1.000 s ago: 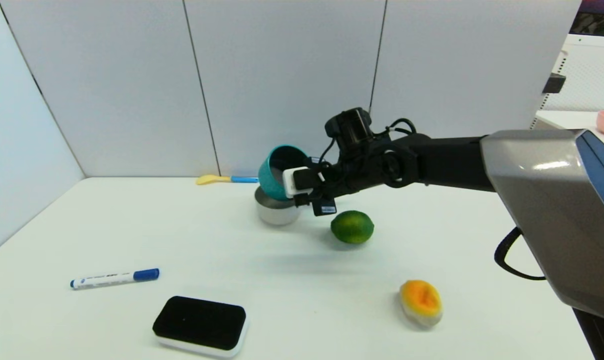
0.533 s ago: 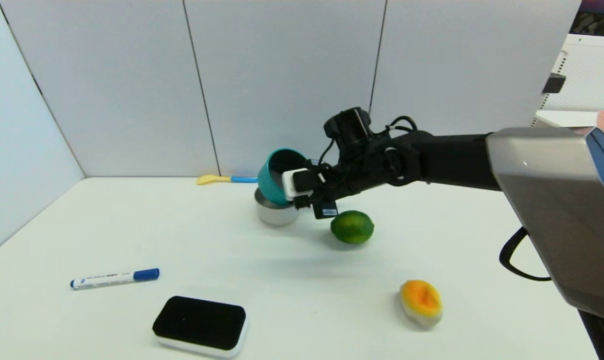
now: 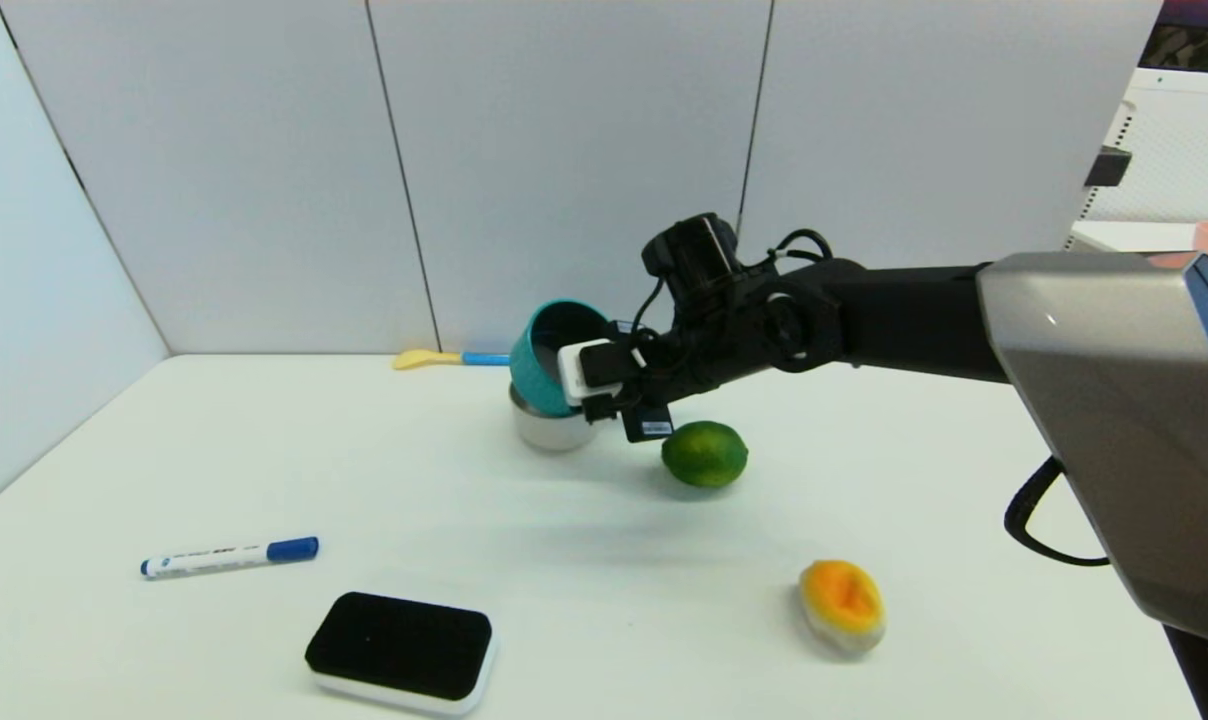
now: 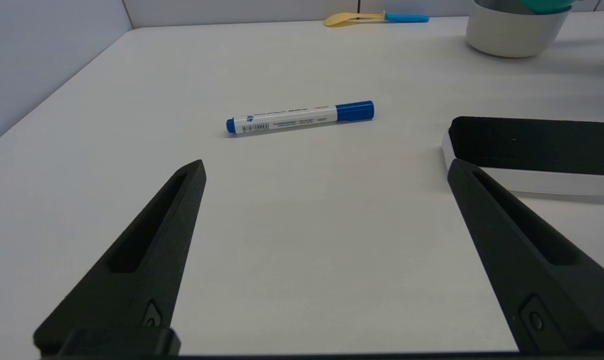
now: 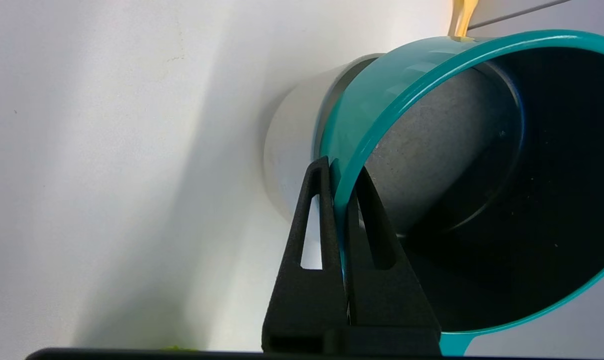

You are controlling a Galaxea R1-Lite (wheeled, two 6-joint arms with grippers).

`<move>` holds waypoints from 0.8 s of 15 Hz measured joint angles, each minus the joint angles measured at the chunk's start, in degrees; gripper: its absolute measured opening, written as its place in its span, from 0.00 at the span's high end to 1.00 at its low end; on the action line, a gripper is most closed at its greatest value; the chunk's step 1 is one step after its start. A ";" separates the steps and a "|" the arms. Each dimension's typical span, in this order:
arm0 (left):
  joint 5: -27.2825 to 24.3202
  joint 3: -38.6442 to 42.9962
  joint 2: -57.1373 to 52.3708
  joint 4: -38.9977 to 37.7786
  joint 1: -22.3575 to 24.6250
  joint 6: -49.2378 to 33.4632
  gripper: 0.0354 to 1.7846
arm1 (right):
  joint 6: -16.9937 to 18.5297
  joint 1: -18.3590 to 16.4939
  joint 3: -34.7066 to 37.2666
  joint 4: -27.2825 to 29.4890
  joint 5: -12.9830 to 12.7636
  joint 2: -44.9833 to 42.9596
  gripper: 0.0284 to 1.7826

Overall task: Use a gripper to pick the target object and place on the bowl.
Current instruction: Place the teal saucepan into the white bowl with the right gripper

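Observation:
My right gripper [image 5: 339, 172] is shut on the rim of the teal saucepan [image 5: 362, 115], one finger outside the wall and one inside the black interior. In the head view the saucepan [image 3: 536, 355] hangs tilted, its mouth facing me, directly over the off-white bowl [image 3: 549, 428], its lower edge at or inside the bowl's rim. The bowl also shows in the right wrist view [image 5: 292, 145] behind the pan and in the left wrist view [image 4: 512, 32]. My left gripper [image 4: 327, 167] is open and empty, low over the table's near left part.
A green lime [image 3: 704, 453] lies just right of the bowl, under my right wrist. An orange melon piece [image 3: 842, 603] lies front right. A blue marker [image 3: 229, 556] and a black eraser [image 3: 401, 649] lie front left. A yellow-and-blue spoon [image 3: 444, 358] lies by the back wall.
My right gripper has shifted the saucepan slightly over the bowl. Nothing else has moved.

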 joint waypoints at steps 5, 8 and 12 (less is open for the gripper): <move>0.00 0.00 0.00 0.00 0.00 0.00 0.04 | 0.05 0.30 0.00 -0.17 -0.06 0.02 0.97; 0.00 0.00 0.00 0.00 0.00 0.00 0.04 | 0.00 0.30 0.00 -0.35 -0.72 0.11 0.74; 0.00 0.00 0.00 0.00 0.00 0.00 0.04 | 0.16 0.28 -0.04 -0.09 -1.99 0.05 0.45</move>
